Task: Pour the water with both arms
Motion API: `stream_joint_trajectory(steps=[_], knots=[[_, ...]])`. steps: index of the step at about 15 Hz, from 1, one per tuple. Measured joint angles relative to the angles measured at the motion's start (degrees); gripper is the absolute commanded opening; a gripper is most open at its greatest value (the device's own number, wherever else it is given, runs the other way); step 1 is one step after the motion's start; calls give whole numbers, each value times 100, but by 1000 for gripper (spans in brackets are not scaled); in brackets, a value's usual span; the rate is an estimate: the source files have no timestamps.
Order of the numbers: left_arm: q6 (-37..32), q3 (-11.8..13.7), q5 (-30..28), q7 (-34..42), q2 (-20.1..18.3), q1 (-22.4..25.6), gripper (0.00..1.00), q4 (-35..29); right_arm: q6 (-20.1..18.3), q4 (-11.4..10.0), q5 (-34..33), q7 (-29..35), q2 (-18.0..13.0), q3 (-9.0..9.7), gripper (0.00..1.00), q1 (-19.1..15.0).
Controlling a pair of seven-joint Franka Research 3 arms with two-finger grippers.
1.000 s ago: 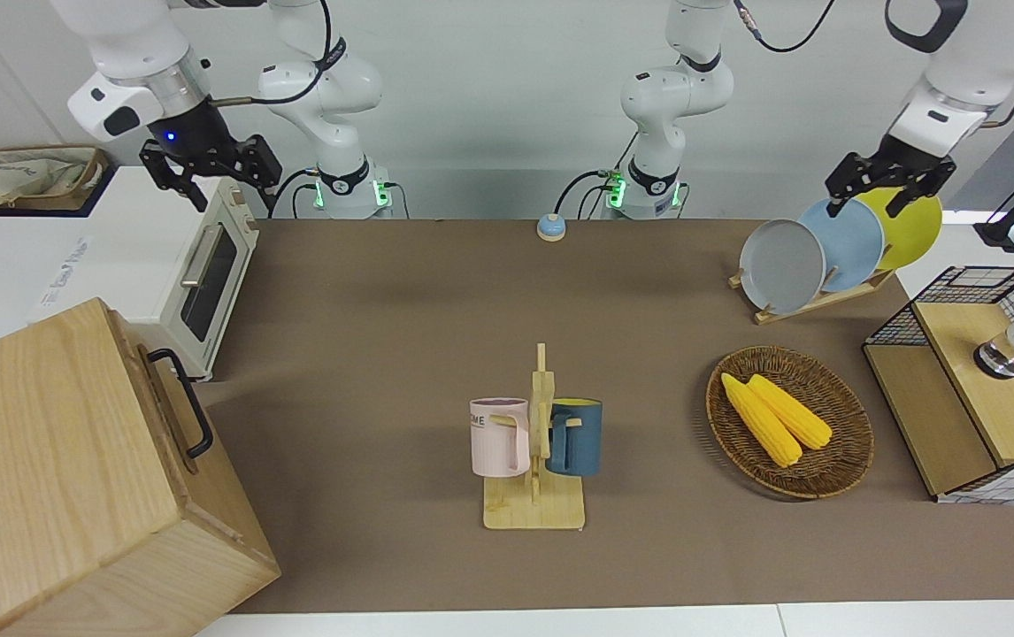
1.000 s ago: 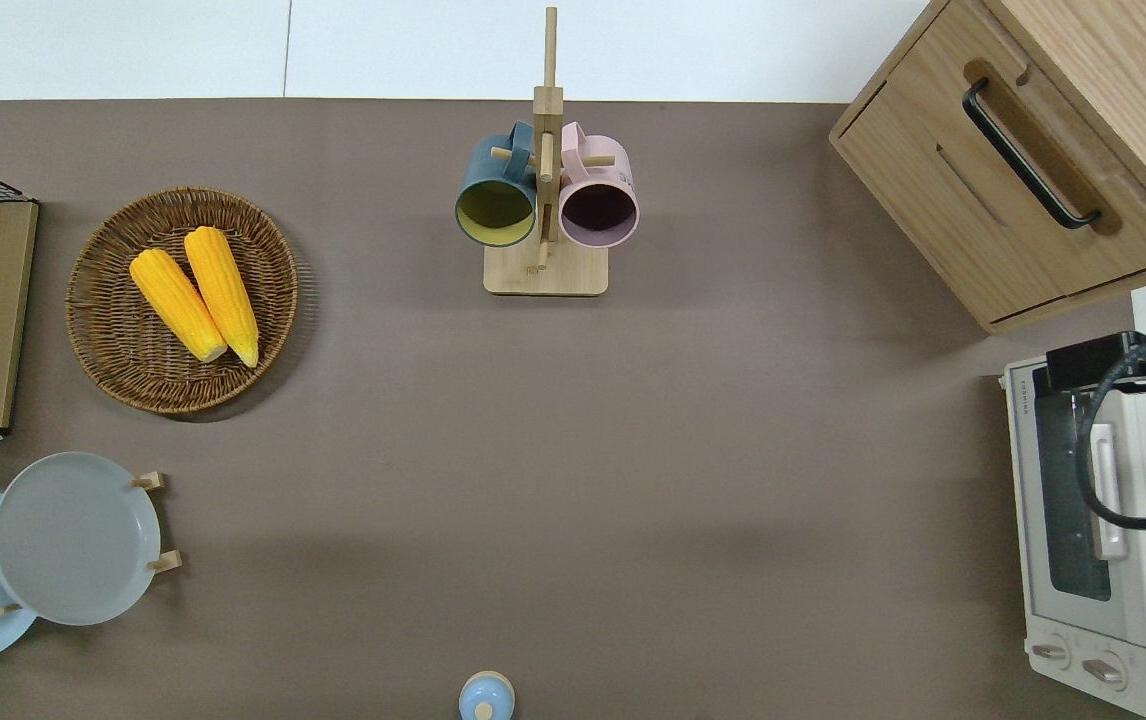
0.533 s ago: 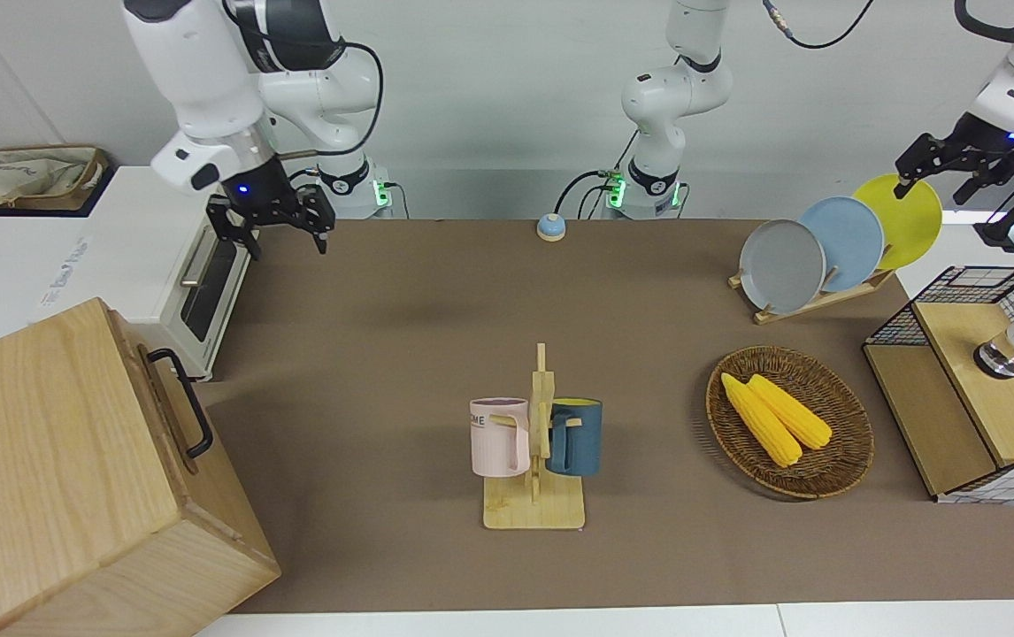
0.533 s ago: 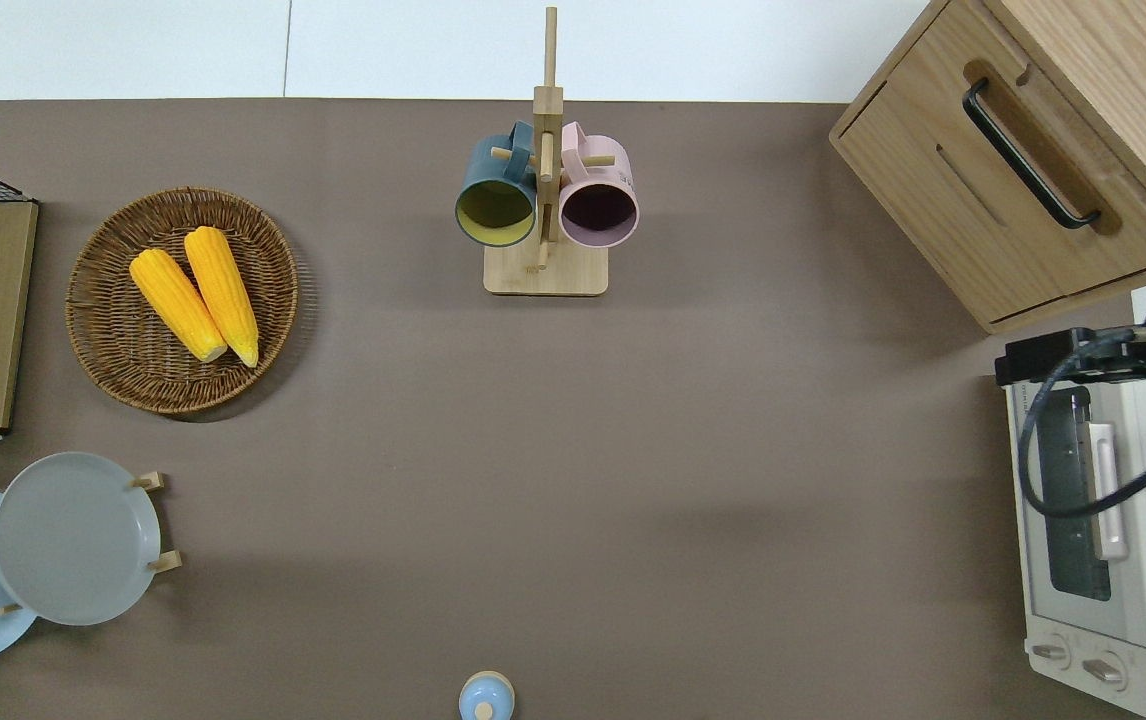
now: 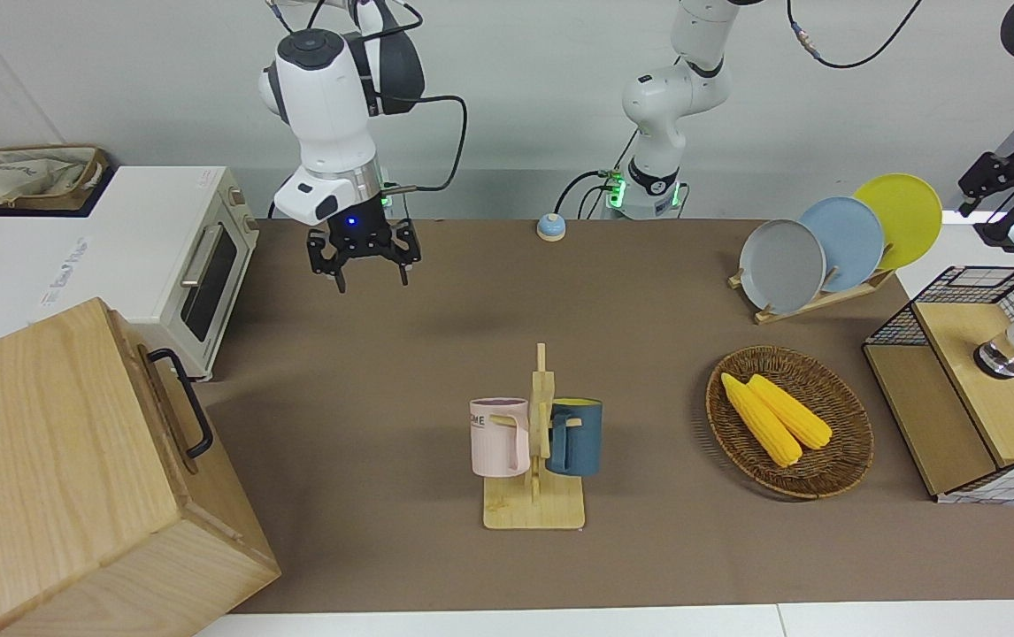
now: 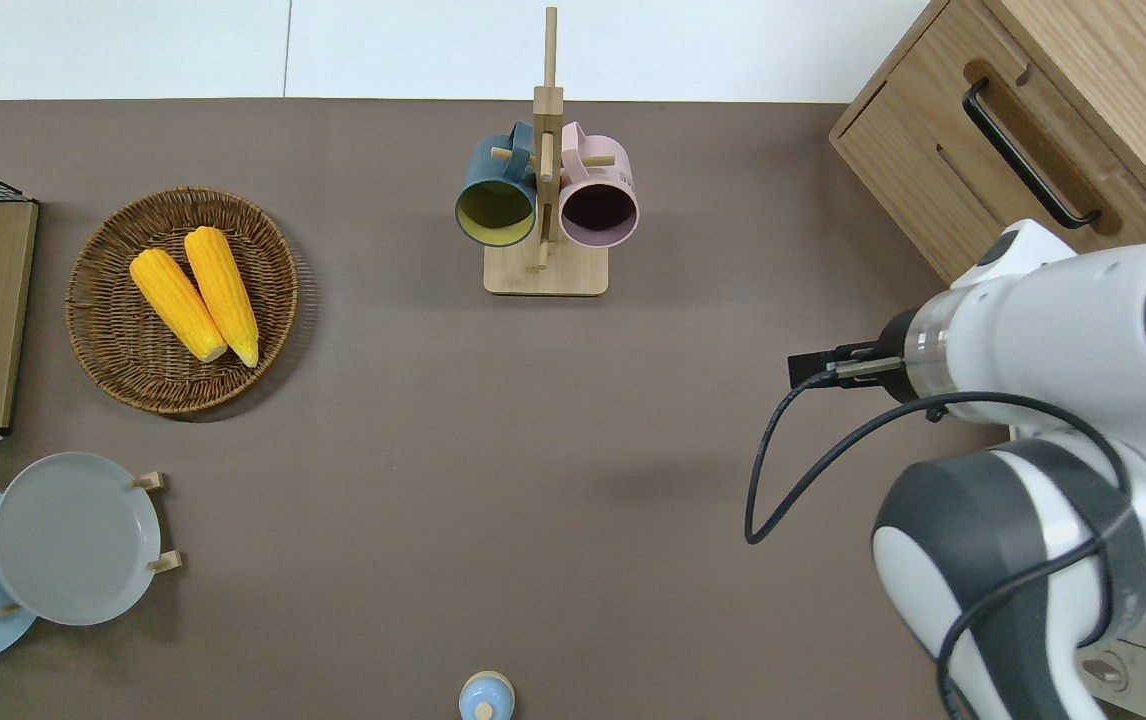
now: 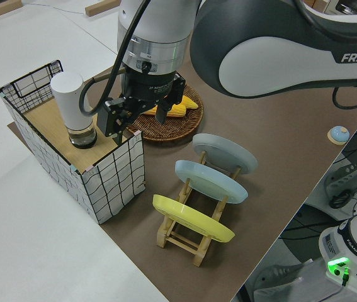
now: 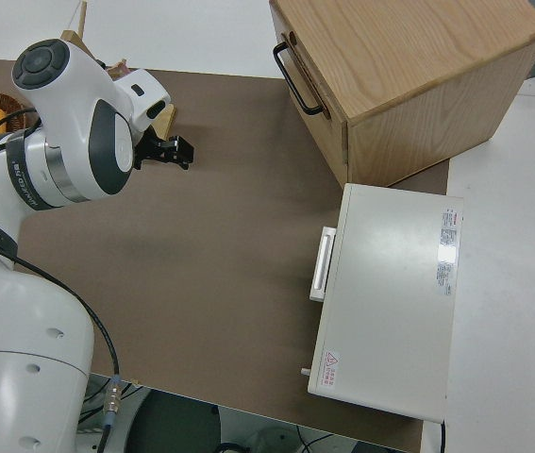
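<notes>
Glossy white plastic arms (image 5: 330,97), matt brown table (image 5: 436,292), woven wicker basket (image 5: 834,469)

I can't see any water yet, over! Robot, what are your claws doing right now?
Right claw open, empty, up over bare table mat. Left claw open, empty, by the white bottle on the wire box. Mugs hang on their rack. Nothing blocking.
</notes>
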Motion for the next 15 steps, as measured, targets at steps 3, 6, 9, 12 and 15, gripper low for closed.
stream_joint_trajectory(steps=[3, 6, 9, 12, 15], knots=[[624, 214, -865, 30, 58, 67, 991, 17, 631, -26, -284, 274, 424, 278, 979, 38], [1292, 268, -1582, 237, 181, 194, 991, -88, 1104, 75, -481, 353, 783, 373, 929, 85], [2248, 208, -2307, 475, 276, 176, 991, -559, 1426, 264, -817, 374, 1087, 407, 925, 160], [3157, 102, -3220, 924, 370, 154, 991, -1038, 1697, 554, -1030, 375, 1390, 411, 912, 264], [3572, -77, -3544, 1023, 437, 150, 991, -1126, 1708, 1167, -1215, 383, 1822, 407, 906, 411]])
